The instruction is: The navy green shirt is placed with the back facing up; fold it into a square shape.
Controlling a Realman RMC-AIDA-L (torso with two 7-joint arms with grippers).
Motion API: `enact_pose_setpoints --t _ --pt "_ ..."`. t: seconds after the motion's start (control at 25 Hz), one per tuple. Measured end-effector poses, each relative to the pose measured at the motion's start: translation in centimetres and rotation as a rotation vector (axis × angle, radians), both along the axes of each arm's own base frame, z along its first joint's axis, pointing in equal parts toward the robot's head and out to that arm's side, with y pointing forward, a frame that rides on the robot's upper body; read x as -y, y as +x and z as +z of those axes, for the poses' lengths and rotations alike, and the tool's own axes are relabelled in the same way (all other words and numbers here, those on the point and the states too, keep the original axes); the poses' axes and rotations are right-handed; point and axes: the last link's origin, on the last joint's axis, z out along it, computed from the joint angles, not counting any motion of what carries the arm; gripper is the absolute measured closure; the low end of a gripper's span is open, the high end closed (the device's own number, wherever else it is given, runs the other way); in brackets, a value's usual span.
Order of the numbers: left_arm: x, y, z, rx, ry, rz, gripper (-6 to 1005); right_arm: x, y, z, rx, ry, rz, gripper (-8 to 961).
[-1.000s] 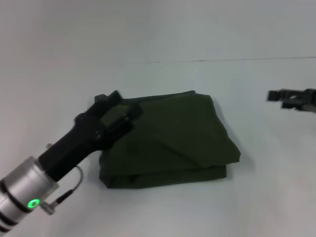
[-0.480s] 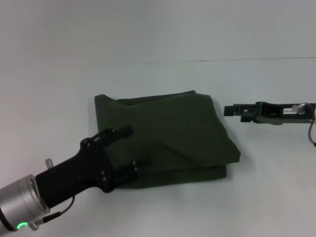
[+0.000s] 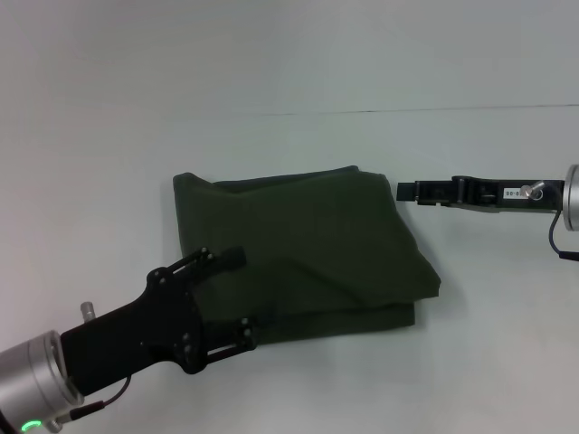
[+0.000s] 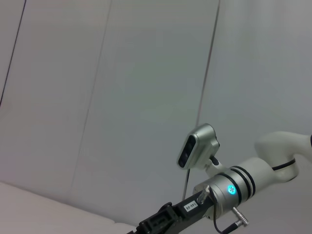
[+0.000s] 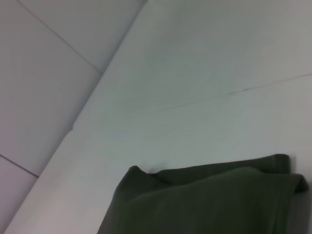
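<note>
Lab-like: bare white table (image 3: 298, 63), plain panelled wall (image 4: 122, 97).

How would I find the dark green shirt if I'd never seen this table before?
Look at the middle of the pale table, between the two black grippers. The dark green shirt lies there, folded into a thick, roughly square bundle. It is the only soft, dark olive thing; everything else nearby is hard black or silver robot arm.
</note>
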Motion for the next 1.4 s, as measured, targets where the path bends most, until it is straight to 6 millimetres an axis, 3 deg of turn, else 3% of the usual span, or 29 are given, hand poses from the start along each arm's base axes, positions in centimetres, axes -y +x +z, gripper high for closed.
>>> enact_pose_setpoints --t 0.2,0.48,0.76,1.12,1.4 --pt "0.2 0.0 -0.2 0.006 -0.003 0.005 170 -0.1 -1.5 -1.3 0.008 -0.018 0.094 332" --pt "0.3 0.0 -0.4 0.009 -0.008 0.011 171 0.2 -3.8 -4.8 0.050 -0.070 0.223 627" --pt "0.4 0.1 -0.6 0.015 -0.014 0.012 170 -0.4 -3.6 -7.2 0.192 -0.077 0.228 955" --pt "0.4 0.1 -0.6 0.016 -0.014 0.013 171 -0.9 -3.1 -8.0 0.277 -0.056 0.222 944" --pt "0.3 0.1 -0.6 0.017 -0.011 0.015 174 -1.1 -2.8 -5.7 0.200 0.051 0.235 936"
